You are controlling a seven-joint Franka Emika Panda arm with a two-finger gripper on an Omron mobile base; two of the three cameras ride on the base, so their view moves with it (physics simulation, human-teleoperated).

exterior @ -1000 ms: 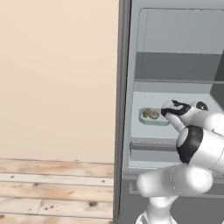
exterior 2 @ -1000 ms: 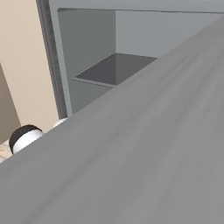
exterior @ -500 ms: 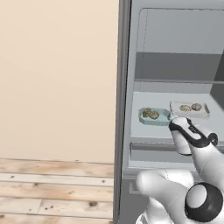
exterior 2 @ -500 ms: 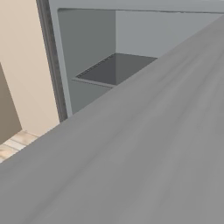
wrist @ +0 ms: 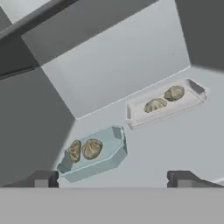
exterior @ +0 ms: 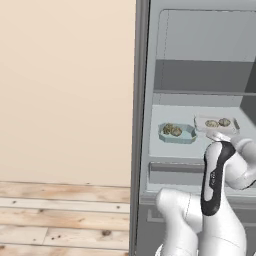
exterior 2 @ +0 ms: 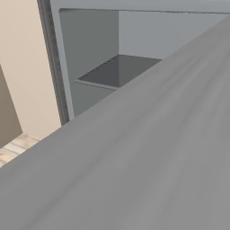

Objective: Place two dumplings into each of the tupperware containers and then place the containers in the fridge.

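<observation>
A beige wall [exterior: 65, 90] and a pale plank floor [exterior: 60, 220] lie to the left of the fridge [exterior: 200, 75], which stands open with its pale grey-white inside and shelves showing. In the right base view the fridge's big flat grey door [exterior 2: 148, 157] slants across the near part of the picture, with a dark shelf [exterior 2: 117, 72] inside beyond it. On one pale shelf [exterior: 170, 147] the two tupperware containers sit side by side, apart and not touching. The teal-blue container [exterior: 176, 133] is on the left and holds two dumplings [exterior: 172, 130] lying close together. The translucent whitish container [exterior: 216, 124] is to its right, a little farther back, and holds two more dumplings [exterior: 218, 122] with a small gap between them. From the hand view the teal-blue container [wrist: 94, 152] lies nearer and the whitish container [wrist: 166, 103] farther off, both resting flat on the shelf. The white arm [exterior: 220, 175] rises in front of the fridge at the lower right. The gripper [wrist: 111, 179] hangs just off the shelf's near edge, its two dark finger tips [wrist: 41, 179] spread wide apart and holding nothing.
</observation>
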